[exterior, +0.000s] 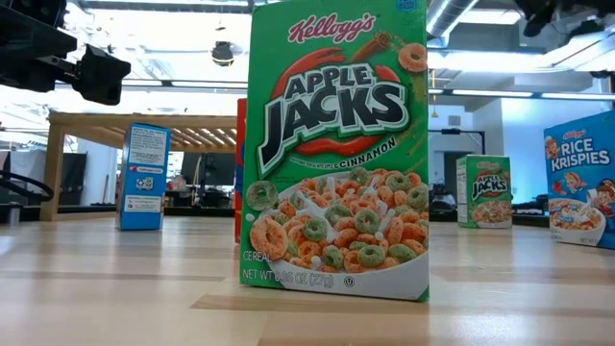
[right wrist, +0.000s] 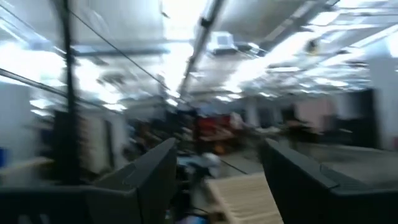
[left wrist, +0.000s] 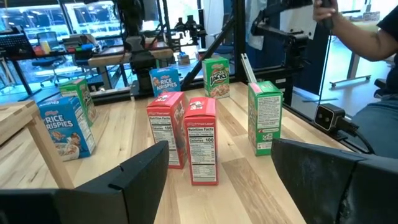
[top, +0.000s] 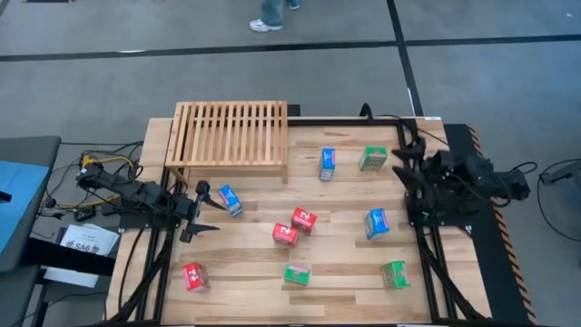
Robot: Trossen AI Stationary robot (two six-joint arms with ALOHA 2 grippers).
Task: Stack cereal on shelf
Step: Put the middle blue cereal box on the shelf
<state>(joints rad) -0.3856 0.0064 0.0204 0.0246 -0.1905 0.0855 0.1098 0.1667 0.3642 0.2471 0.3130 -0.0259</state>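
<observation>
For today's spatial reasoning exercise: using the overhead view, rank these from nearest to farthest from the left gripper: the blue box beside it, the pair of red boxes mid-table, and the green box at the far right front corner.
1. Blue box: just right of the left gripper, nearest.
2. Pair of red boxes: mid-table, farther right.
3. Green box: front right corner, below the right arm, farthest.

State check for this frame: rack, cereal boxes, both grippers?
Rack: standing at table's far left, nothing on top.
Cereal boxes: all nine on the table, none stacked.
Left gripper: open, empty, beside a blue box.
Right gripper: open, empty, near a green box.
</observation>
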